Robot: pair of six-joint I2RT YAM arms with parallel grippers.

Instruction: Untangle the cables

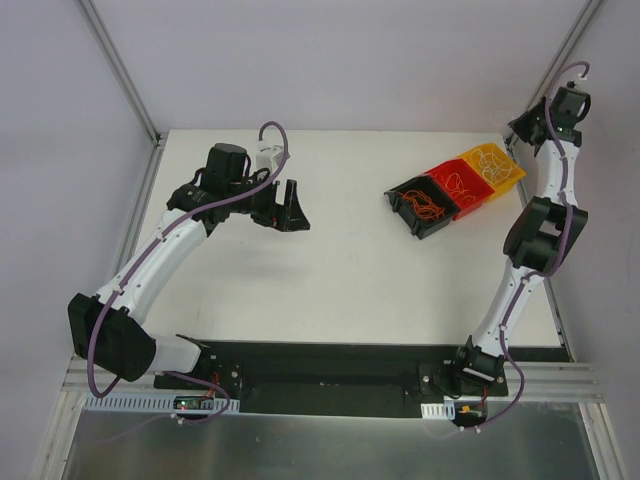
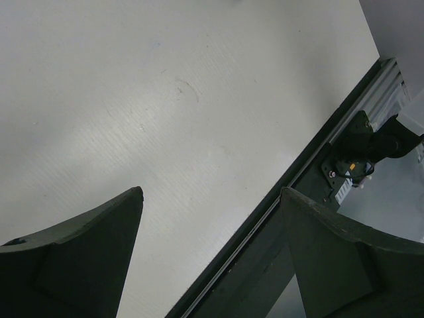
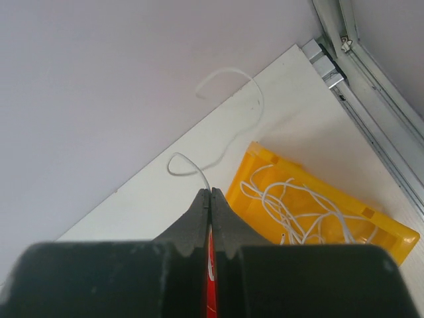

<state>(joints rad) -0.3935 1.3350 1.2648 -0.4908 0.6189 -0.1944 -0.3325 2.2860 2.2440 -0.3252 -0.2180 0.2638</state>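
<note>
A single white cable rises from the tips of the right gripper, whose jaws are pressed fully together on its lower end. The strand makes a small loop to the left, then arcs toward the upper middle of the right wrist view. Just to the lower right of the fingertips, more white cables lie in a loose heap inside the yellow bin. In the top view this bin sits at the upper right of the table. It touches a red bin with thin orange strands, and that one touches a black bin holding an orange tangle. The right gripper hangs near the yellow bin's upper right side. At the upper left, the left gripper hovers above the table, jaws wide apart and holding nothing.
</note>
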